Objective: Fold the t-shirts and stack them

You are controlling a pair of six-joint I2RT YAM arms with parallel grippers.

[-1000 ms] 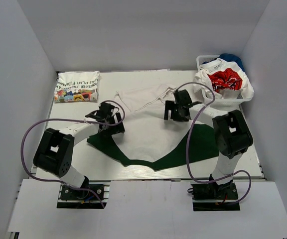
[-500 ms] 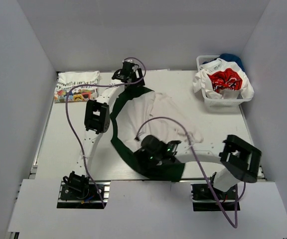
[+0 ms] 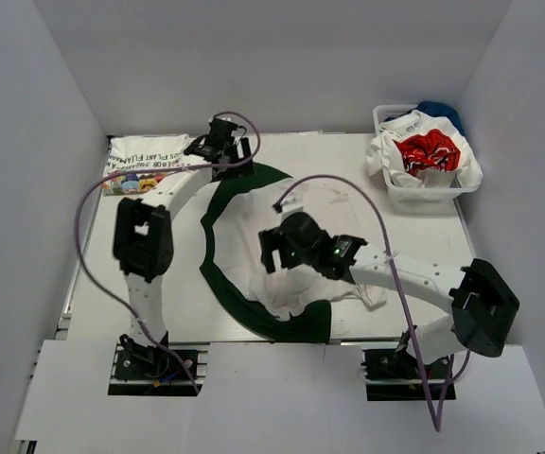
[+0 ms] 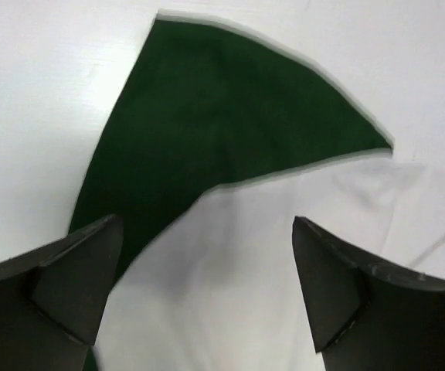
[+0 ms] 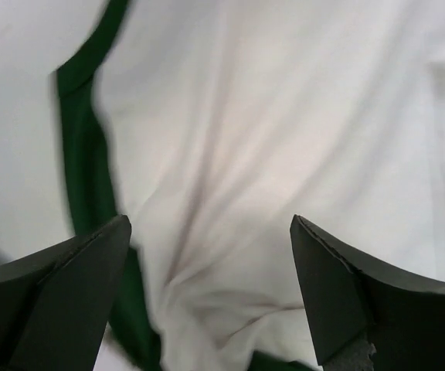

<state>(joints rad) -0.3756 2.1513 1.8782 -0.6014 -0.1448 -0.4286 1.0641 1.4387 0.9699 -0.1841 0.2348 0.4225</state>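
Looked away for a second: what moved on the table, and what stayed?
The left gripper reached to the far edge, over the green tip of the green-and-white t-shirt; the right gripper swung left over its white middle. The shirt turned: its green band now runs along the left. Both grippers are open, empty. The folded t-shirt and basket stayed put.

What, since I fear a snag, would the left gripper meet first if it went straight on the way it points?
Most likely the t-shirt: the open left gripper points down at it, where its dark green part meets the white cloth. The gap is hard to judge.
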